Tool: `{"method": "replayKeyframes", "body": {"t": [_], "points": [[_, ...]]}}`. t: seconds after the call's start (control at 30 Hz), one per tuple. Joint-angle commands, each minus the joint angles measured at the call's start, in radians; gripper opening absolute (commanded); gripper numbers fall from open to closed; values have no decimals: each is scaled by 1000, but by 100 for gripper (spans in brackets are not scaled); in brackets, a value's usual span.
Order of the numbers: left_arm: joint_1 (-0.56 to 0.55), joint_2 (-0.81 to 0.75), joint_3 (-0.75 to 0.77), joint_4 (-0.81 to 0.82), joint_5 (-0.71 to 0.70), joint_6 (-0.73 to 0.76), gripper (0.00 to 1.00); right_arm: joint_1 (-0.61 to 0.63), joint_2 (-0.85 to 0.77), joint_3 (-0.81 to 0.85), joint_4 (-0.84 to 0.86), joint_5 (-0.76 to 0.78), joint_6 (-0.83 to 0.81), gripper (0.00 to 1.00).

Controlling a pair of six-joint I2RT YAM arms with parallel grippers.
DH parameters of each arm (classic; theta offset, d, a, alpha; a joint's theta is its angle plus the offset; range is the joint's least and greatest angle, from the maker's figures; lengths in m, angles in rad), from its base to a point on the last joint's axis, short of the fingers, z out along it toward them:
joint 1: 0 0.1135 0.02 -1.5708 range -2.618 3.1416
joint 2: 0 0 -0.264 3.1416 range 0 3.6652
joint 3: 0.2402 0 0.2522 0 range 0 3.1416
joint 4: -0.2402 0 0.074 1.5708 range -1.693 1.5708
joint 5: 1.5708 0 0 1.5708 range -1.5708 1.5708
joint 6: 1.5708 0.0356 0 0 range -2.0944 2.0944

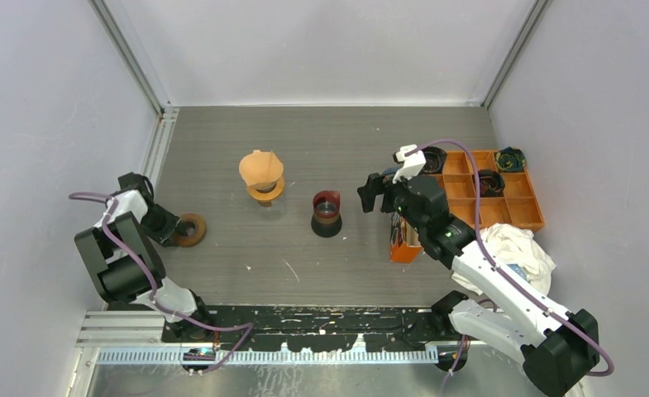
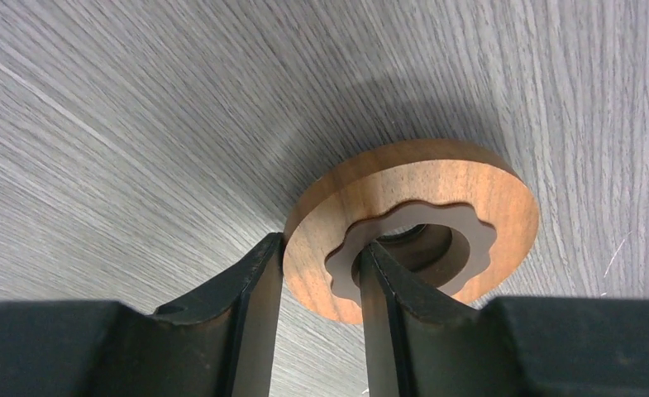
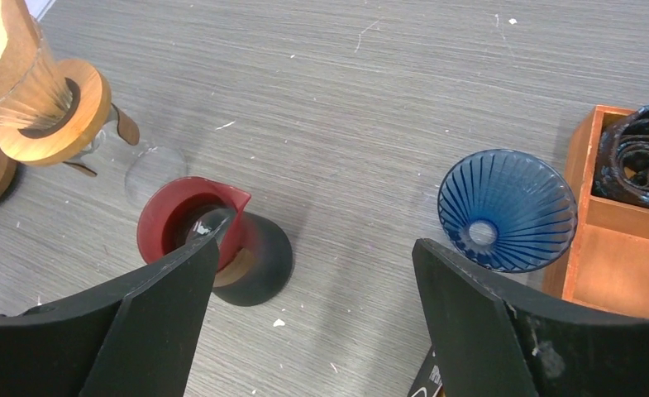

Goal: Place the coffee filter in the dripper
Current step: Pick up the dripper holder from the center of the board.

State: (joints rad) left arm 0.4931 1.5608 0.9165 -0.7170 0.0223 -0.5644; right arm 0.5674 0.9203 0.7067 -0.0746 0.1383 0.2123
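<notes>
A tan paper coffee filter (image 1: 260, 168) sits in a clear ribbed dripper with a wooden collar (image 3: 56, 103) at the table's middle left. A red cup-shaped piece on a black base (image 1: 326, 213) stands to its right. A blue ribbed dripper (image 3: 507, 207) lies beside the tray in the right wrist view. My left gripper (image 1: 174, 227) is closing on a flat wooden ring (image 2: 436, 190), one finger at its outer edge and one inside its hole. My right gripper (image 3: 317, 244) hovers open between the red piece and the blue dripper, holding nothing.
An orange compartment tray (image 1: 523, 213) with dark coiled items stands at the right. A white cloth (image 1: 515, 248) lies in front of it. An orange package (image 1: 403, 246) stands under the right arm. Grey walls close in both sides and the back.
</notes>
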Motion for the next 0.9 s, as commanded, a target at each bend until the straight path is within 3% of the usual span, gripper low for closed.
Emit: {"method": "replayKeyframes", "body": {"t": [0.0,0.17,0.47,0.87], "points": [[8,-29,37,-22,11,23,35,0,-13,14,66,-49,-13,94],[8,-78,35,-34,19,37,27,0,29,47,42,-117,-17,94],[7,-193,87,-81,29,69,25,0,158,132,-15,-226,-9,93],[-6,-413,183,-165,199,42,24,0,333,220,-41,-362,52,92]]}}
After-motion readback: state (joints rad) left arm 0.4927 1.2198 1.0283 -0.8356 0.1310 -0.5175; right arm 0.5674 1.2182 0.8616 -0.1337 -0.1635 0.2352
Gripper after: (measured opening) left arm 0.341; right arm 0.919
